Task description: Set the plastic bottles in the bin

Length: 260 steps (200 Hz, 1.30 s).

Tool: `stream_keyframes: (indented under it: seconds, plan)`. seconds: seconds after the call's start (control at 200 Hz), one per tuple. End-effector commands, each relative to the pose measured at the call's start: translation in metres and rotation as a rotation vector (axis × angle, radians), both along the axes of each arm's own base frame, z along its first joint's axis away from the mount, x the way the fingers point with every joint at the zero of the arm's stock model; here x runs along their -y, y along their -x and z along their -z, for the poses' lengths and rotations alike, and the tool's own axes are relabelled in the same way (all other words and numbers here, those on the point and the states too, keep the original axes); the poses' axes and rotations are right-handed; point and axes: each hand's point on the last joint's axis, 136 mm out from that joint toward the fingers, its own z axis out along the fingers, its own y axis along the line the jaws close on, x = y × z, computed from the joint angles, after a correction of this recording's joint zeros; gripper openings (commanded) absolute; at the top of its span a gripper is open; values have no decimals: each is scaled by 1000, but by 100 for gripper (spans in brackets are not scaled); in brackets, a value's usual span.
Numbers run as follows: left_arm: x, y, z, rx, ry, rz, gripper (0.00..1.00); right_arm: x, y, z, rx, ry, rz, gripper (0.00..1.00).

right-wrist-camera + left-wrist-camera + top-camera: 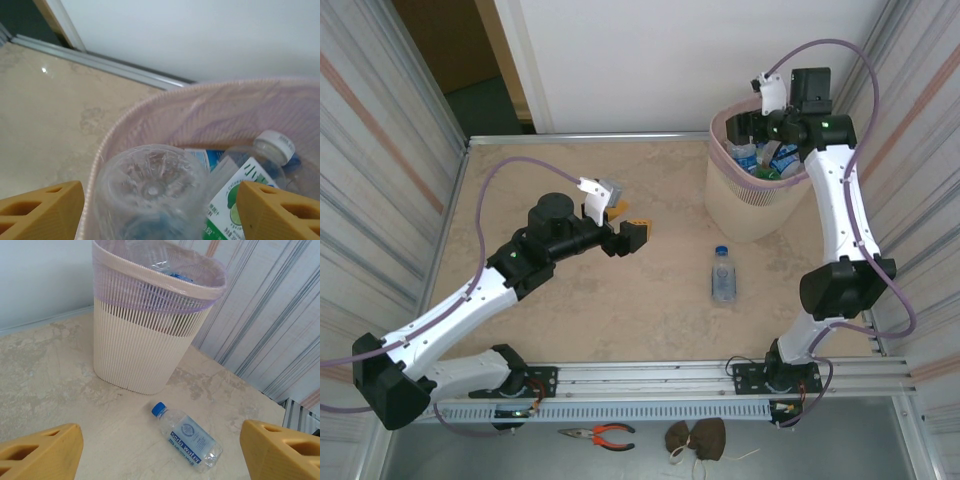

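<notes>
Clear plastic sits between the fingers of your right end effector (757,130), over the bin (740,215). It is an upturned bottle (150,190), and the fingers stand wide and clear of its sides, so I judge this the drop. Your left end effector (628,222) hangs open and empty above the desk (570,300). Next, lower it across the body of the lying bottle (723,275), just beside the bin. Count: one bin, one bottle on the desk, at least three inside.
</notes>
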Motion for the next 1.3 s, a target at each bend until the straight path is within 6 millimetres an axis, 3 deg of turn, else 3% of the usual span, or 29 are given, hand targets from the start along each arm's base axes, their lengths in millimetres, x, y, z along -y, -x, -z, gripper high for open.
stream_keyframes:
  seconds: [0.0, 0.115, 0.331, 0.416, 0.536, 0.596, 0.626, 0.741, 0.847, 1.077, 1.298]
  plan:
    - [-5, 0, -12, 35, 24, -12, 82, -4, 13, -31, 63, -27, -23, 78]
    - [-4, 0, -12, 34, 26, -9, 82, -4, 16, -39, 85, -36, -19, 72]
    - [2, 0, -13, 26, 26, 16, 82, -5, 5, -33, 91, -61, 1, 50]
    - [2, 0, -14, 26, 28, 18, 82, -6, -3, -19, 60, -71, 5, 43]
    - [2, 1, -14, 24, 31, 18, 82, -9, -13, 17, -18, -88, 6, 33]
    - [2, 1, -14, 24, 33, 21, 82, -11, -17, 33, -48, -102, 7, 34]
    - [2, 1, -14, 22, 33, 22, 82, -11, -17, 53, -92, -105, 10, 33]
    - [3, 2, -13, 17, 33, 26, 82, -11, -17, 73, -148, -117, 16, 31]
    - [3, 2, -11, 13, 33, 30, 82, -10, -12, 58, -121, -122, 23, 31]
    - [9, -4, -8, 24, 19, 38, 82, -8, 15, -10, 28, -181, 66, 34]
    - [4, -23, -12, 57, -14, 4, 82, -28, 62, -35, 78, -250, 50, 35]
